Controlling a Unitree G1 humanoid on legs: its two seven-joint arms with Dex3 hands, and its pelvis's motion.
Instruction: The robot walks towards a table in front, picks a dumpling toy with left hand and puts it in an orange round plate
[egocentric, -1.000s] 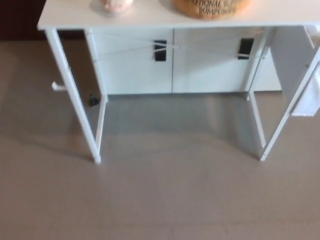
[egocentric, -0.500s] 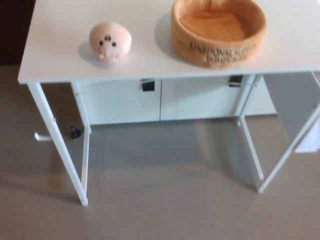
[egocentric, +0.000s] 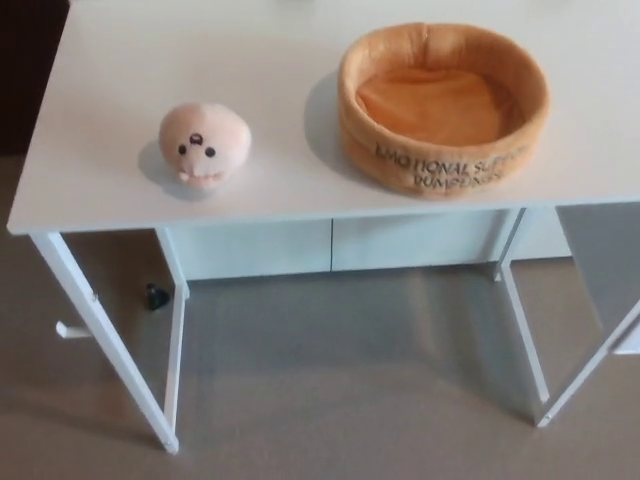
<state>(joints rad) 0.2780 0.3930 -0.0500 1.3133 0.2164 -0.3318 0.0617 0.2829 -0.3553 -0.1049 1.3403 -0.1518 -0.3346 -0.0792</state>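
Orange plate (egocentric: 443, 160) empty; dumpling toy (egocentric: 204, 145) beside it.

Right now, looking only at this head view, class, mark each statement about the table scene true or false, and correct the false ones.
1. The dumpling toy sits on the white table. True.
2. The dumpling toy lies inside the orange round plate. False: it rests on the tabletop to the plate's left, apart from it.
3. The orange round plate is empty. True.
4. A robot hand is holding the toy. False: no robot hand is in view.
5. The plate carries dark lettering on its outer wall. True.
6. The toy's face is turned away from the camera. False: its dark eyes and mouth face the camera.
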